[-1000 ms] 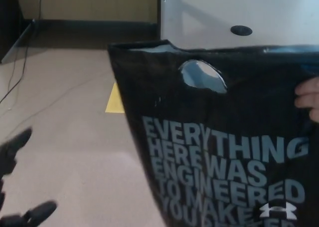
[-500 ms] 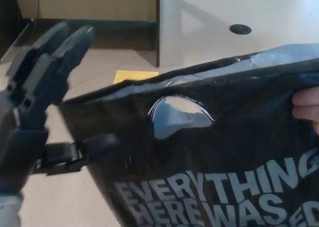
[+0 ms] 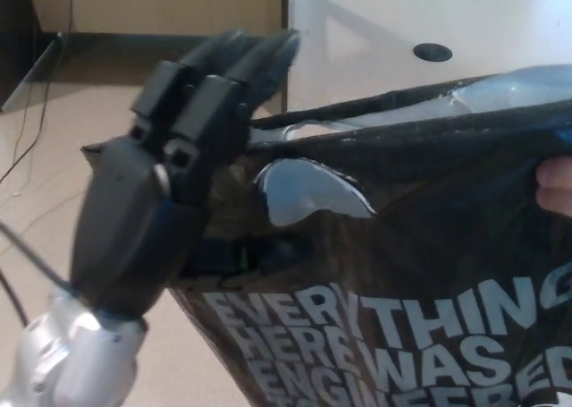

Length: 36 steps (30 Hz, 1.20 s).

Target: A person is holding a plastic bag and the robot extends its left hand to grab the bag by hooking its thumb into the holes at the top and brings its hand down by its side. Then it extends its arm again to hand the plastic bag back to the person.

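Moved in: left hand (image 3: 165, 192) at bag (image 3: 420, 246) edge | fingers spread, thumb below hole (image 3: 308, 192)

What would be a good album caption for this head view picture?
Robot's left hand reaches its thumb toward the handle hole of a black plastic bag held by a person's hand.

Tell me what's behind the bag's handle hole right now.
Through the handle hole of the plastic bag only a pale glossy surface shows. The left robot hand is in front; its thumb lies below the hole, not through it.
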Motion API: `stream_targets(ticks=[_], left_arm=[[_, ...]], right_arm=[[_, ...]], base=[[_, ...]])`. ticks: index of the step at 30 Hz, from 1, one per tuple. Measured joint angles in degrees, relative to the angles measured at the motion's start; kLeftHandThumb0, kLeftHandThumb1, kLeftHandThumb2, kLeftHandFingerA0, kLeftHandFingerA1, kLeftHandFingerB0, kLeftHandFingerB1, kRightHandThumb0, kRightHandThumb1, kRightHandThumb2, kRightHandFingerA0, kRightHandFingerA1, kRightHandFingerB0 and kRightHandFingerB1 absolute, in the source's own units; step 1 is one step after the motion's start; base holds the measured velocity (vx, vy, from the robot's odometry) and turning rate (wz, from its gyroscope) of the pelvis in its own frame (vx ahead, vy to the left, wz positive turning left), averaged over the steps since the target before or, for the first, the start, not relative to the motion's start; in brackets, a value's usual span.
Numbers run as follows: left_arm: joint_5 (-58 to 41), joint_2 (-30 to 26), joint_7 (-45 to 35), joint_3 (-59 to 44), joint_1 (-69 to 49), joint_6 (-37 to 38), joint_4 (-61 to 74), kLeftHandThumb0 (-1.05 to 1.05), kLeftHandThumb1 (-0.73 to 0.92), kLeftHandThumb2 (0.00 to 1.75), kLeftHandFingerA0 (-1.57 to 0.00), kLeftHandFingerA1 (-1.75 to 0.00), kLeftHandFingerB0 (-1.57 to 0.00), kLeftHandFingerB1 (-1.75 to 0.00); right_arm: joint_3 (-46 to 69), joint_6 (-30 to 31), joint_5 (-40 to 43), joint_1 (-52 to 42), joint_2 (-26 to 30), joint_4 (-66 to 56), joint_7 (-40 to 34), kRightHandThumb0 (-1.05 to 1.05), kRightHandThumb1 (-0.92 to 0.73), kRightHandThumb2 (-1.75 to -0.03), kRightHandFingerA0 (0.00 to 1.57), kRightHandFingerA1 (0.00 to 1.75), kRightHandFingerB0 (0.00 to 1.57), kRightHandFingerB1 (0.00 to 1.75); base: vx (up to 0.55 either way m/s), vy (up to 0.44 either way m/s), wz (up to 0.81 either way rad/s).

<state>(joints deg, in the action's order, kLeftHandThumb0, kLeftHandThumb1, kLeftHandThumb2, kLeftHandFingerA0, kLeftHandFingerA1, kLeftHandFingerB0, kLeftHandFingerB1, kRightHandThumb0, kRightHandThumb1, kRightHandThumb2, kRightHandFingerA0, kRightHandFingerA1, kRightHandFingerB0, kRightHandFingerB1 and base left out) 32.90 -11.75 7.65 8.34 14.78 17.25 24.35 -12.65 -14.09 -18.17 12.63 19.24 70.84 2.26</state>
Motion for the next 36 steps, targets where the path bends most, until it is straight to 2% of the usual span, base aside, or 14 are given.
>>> stream_targets(ticks=[1,4,6,7,9,10,17,19,26,27,30,31,35,36], left_arm=[[0.72,0.48,0.0,0.58,0.32,-0.25,-0.71,-0.64,0.41,0.78,-0.06,-0.37,-0.05,-0.25],[2.67,1.49,-0.01,2.18,1.35,-1.01,-2.44,-0.64,0.41,0.77,-0.07,-0.41,0.0,-0.26],[3.85,2.36,0.0,2.91,2.27,-1.57,-3.59,-0.66,0.43,0.72,-0.1,-0.39,-0.06,-0.28],[4.45,2.72,0.02,3.12,2.83,-1.84,-4.21,-0.34,0.3,0.88,0.0,-0.48,0.0,-0.48],[5.37,3.33,0.08,3.34,4.16,-2.44,-5.43,-0.33,0.3,0.88,0.0,-0.48,0.0,-0.48],[5.74,3.56,0.14,3.39,4.71,-2.69,-5.82,-0.65,0.45,0.72,-0.17,-0.41,-0.08,-0.35],[9.54,5.12,4.0,2.96,12.63,-3.5,-12.57,-0.55,0.45,0.7,-0.23,-0.41,-0.17,-0.37],[10.05,5.19,5.33,2.69,14.52,-3.48,-13.95,-0.52,0.46,0.7,-0.27,-0.42,-0.2,-0.37],[11.4,5.37,8.91,2.27,18.01,-3.29,-15.95,-0.51,0.49,0.74,-0.32,-0.45,-0.2,-0.39],[11.49,5.38,9.25,2.27,18.27,-3.29,-16.18,-0.45,0.61,0.6,-0.38,-0.37,-0.25,-0.3],[12.14,5.52,10.48,2.51,19.09,-3.31,-17.27,-0.46,0.6,0.59,-0.41,-0.37,-0.28,-0.3],[12.39,5.63,10.75,2.65,19.34,-3.32,-17.65,-0.49,0.55,0.57,-0.46,-0.37,-0.28,-0.3],[14.56,6.52,12.02,4.11,21.27,-4.32,-19.86,-0.52,0.56,0.57,-0.42,-0.35,-0.26,-0.3],[15.2,6.95,12.22,4.59,21.74,-4.77,-20.51,-0.52,0.56,0.57,-0.41,-0.35,-0.26,-0.3]], right_arm=[[-0.02,-0.05,-0.04,0.0,0.03,0.02,0.0,-0.39,-0.69,-0.61,0.69,0.45,0.62,0.41],[0.09,-0.13,-0.02,0.01,0.09,0.11,0.0,-0.42,-0.65,-0.63,0.66,0.46,0.59,0.41],[0.13,-0.3,-0.01,0.02,0.13,0.09,0.0,-0.42,-0.65,-0.63,0.66,0.46,0.59,0.41],[0.16,-0.35,0.0,0.01,0.16,0.09,0.01,-0.45,-0.64,-0.64,0.65,0.46,0.58,0.42],[0.22,-0.4,0.0,0.01,0.23,0.08,0.05,-0.44,-0.65,-0.64,0.65,0.46,0.58,0.42],[0.23,-0.4,0.0,0.01,0.24,0.07,0.06,-0.43,-0.65,-0.63,0.67,0.46,0.59,0.42],[0.15,-0.57,-0.06,0.24,0.37,0.07,0.13,-0.39,-0.69,-0.61,0.71,0.46,0.62,0.41],[0.15,-0.79,-0.07,0.34,0.42,0.04,0.13,-0.43,-0.65,-0.64,0.67,0.47,0.59,0.42],[0.17,-1.27,-0.04,0.35,0.72,-0.14,0.35,-0.39,-0.69,-0.61,0.69,0.45,0.63,0.41],[0.16,-1.33,-0.03,0.35,0.73,-0.15,0.35,-0.4,-0.69,-0.61,0.69,0.45,0.62,0.41],[0.14,-1.49,-0.05,0.36,0.74,-0.14,0.38,-0.39,-0.69,-0.61,0.7,0.45,0.63,0.41],[0.13,-1.51,-0.05,0.37,0.74,-0.14,0.38,-0.38,-0.69,-0.61,0.71,0.46,0.64,0.41],[0.14,-1.54,-0.06,0.38,0.75,-0.13,0.38,-0.38,-0.69,-0.61,0.68,0.45,0.63,0.41],[0.13,-1.55,-0.07,0.38,0.75,-0.12,0.38,-0.43,-0.64,-0.64,0.68,0.48,0.6,0.42]], base=[[0.0,0.0,0.0],[0.0,0.0,0.0],[0.0,0.0,0.0],[0.0,0.0,0.0],[0.0,0.0,0.0],[0.0,0.0,0.0],[0.0,0.0,0.0],[0.0,0.0,0.0],[0.0,0.0,0.0],[0.0,0.0,0.0],[0.0,0.0,0.0],[0.0,0.0,0.0],[0.0,0.0,0.0],[0.0,0.0,0.0]])
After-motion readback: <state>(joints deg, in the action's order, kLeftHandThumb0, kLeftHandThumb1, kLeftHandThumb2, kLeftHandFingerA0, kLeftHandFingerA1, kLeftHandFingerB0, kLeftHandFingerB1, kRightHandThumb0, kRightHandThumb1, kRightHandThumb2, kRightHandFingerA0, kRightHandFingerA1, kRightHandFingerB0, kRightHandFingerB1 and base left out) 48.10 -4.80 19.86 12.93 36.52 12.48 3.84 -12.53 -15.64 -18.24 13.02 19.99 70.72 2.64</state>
